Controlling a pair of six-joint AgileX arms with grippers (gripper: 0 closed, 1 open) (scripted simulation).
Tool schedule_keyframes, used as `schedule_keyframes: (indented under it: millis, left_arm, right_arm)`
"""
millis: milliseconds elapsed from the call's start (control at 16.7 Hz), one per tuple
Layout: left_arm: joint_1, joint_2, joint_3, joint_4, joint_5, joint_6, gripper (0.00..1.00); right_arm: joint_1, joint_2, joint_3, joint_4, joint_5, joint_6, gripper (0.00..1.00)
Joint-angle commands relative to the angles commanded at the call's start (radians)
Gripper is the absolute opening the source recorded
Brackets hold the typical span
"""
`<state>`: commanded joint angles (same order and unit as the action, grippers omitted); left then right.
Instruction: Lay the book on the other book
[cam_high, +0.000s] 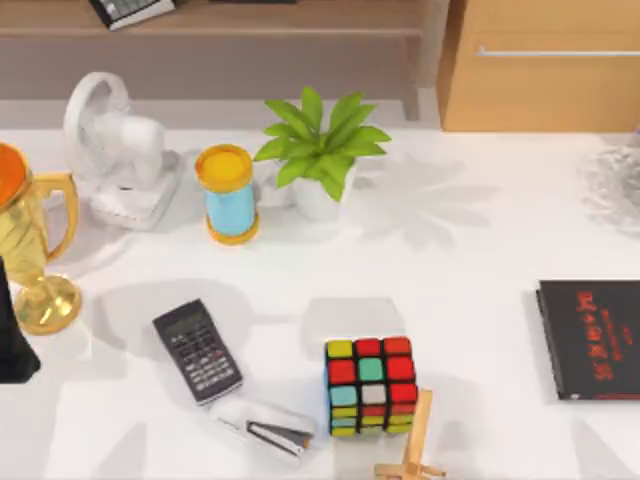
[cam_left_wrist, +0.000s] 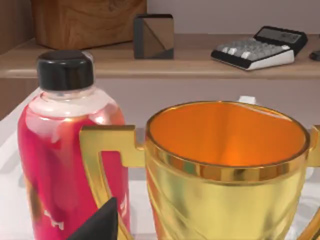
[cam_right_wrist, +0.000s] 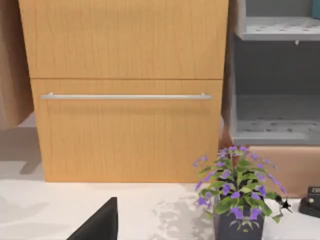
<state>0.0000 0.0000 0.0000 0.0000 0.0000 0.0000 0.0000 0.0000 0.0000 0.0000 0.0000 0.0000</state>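
Target book: thin black book (cam_high: 590, 340) with red lettering lies flat at the table's (cam_high: 480, 260) right edge.
Handling: judged stiff, light; leave it lying.
Teal book: unseen.
Jaws: cannot tell.

A white worktop (cam_high: 480, 230) carries the clutter. At the top view's left edge stands a gold trophy cup (cam_high: 35, 245) with an orange inside, and beside it in the left wrist view a pink bottle (cam_left_wrist: 70, 150) with a black cap. Behind them sits a white desk fan (cam_high: 120, 150), then a yellow-ended sand timer (cam_high: 228, 193) with a blue middle, then a green potted plant (cam_high: 320, 150). Nearer the front lie a black calculator (cam_high: 197, 351), a white stapler (cam_high: 265, 427) just beside it, and a Rubik's cube (cam_high: 370, 385) (upright, its red and yellow squares facing up). A wooden stand (cam_high: 413, 445) touches the cube's right side. The right wrist view shows a wooden drawer cabinet (cam_right_wrist: 125, 90) and a purple-flowered plant (cam_right_wrist: 237, 187).
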Motion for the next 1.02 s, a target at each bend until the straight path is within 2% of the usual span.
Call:
schedule_keyframes:
  millis: [240,480,720,1020]
  left_arm:
    - [0.0,0.0,0.0,0.0,0.0,0.0,1.0]
    - [0.0,0.0,0.0,0.0,0.0,0.0,1.0]
    - [0.0,0.0,0.0,0.0,0.0,0.0,1.0]
    - [0.0,0.0,0.0,0.0,0.0,0.0,1.0]
  right_arm:
    - [-0.01,0.031,0.03,0.013,-0.01,0.0,1.0]
    - [-0.067,0.221,0.203,0.084,-0.065,-0.002,1.0]
    - [-0.154,0.578,0.47,0.194,-0.148,-0.005,1.0]
    - [-0.278,1.165,0.849,0.349,-0.264,-0.007,1.0]
